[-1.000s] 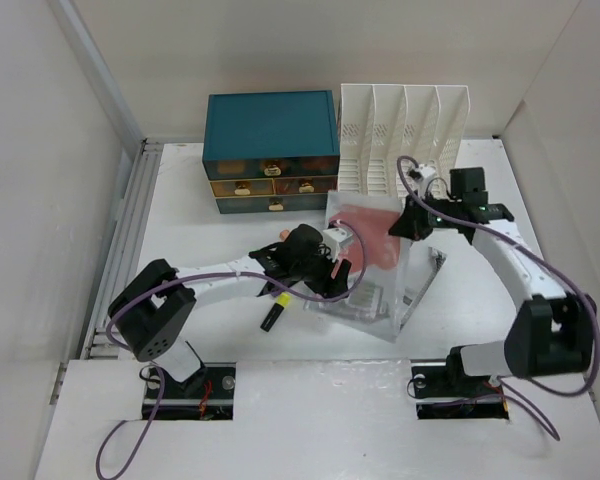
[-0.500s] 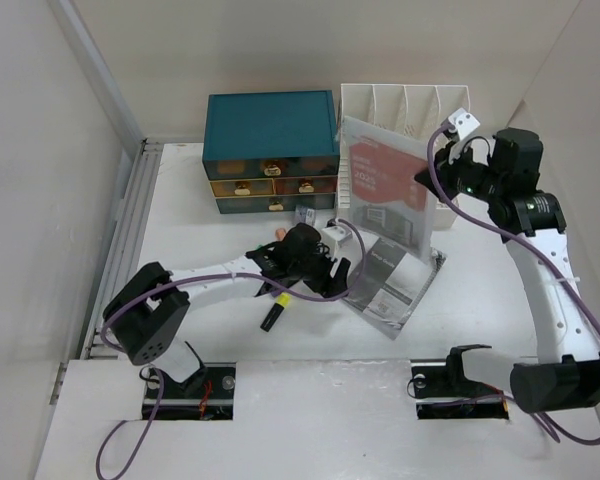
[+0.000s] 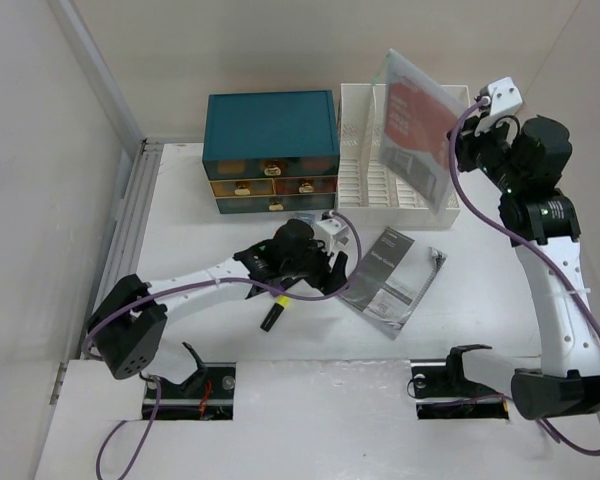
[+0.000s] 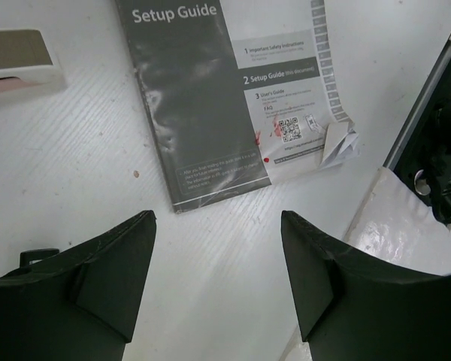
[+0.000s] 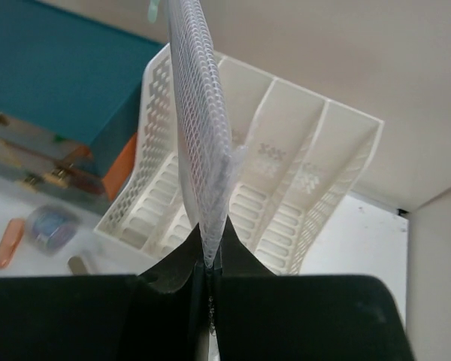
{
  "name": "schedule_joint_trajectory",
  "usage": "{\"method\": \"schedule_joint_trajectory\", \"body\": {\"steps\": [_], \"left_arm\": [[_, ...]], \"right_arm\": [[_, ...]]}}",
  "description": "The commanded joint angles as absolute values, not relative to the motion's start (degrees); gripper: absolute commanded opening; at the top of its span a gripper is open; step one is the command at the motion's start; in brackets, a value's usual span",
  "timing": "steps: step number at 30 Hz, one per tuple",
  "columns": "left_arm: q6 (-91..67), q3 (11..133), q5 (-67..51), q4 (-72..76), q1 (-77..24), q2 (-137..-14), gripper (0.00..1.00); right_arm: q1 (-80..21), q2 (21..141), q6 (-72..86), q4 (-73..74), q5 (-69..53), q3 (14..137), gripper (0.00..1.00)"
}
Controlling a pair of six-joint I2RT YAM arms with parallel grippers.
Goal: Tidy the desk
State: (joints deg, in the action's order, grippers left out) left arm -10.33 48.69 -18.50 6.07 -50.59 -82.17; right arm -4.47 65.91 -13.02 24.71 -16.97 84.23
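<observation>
White walls close in a matte white worktop [image 3: 180, 225], which spreads under everything and runs well out in front of the teal drawer box [image 3: 270, 122] standing at its far edge. The right arm [image 3: 550, 290] rises tall to the right of that box. The left arm [image 3: 210, 280] stretches low across the worktop in front of it.

Just right of the drawer box, almost touching it, stands a white slotted file rack [image 3: 365, 180]. Up and to the right of the box, above the rack's slots, hangs a translucent mesh pouch [image 3: 415, 125] with a red sheet inside. It is tilted, and the right jaws are pinched tight on its right edge (the right wrist view shows the mesh seam squeezed between them).

In front of the box and to its right, a dark "Setup Guide" booklet [image 3: 392, 283] lies flat on the worktop. The left jaws hang spread wide over bare worktop just beside the booklet's near edge, with nothing between them. Directly in front of the box, under the left arm, lies a yellow-tipped marker [image 3: 273, 312].
</observation>
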Motion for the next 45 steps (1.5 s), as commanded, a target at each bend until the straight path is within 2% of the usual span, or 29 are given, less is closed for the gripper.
{"method": "schedule_joint_trajectory", "body": {"steps": [1,12,23,30,38,45], "left_arm": [[-9.58,50.8,-17.4,6.59,-50.71,-78.84,0.65],[-9.05,50.27,-14.59,6.06,-50.71,-73.75,0.67],[-9.05,49.75,-13.01,6.06,-50.71,-71.98,0.68],[-9.05,49.75,-13.01,6.06,-50.71,-71.98,0.68],[-9.05,49.75,-13.01,6.06,-50.71,-73.04,0.7],[-9.05,49.75,-13.01,6.06,-50.71,-74.09,0.7]], "right_arm": [[-4.48,65.47,-10.28,13.36,-8.11,84.29,0.0],[-4.48,74.52,-5.72,7.22,-5.01,87.27,0.0],[-5.01,85.33,2.81,-2.53,-10.1,92.64,0.0],[-7.11,86.04,7.82,-15.19,-8.88,84.57,0.0],[-9.76,86.57,9.84,-20.21,-4.92,75.42,0.0],[-12.39,82.45,10.73,-24.61,-0.36,67.07,0.0]]}}
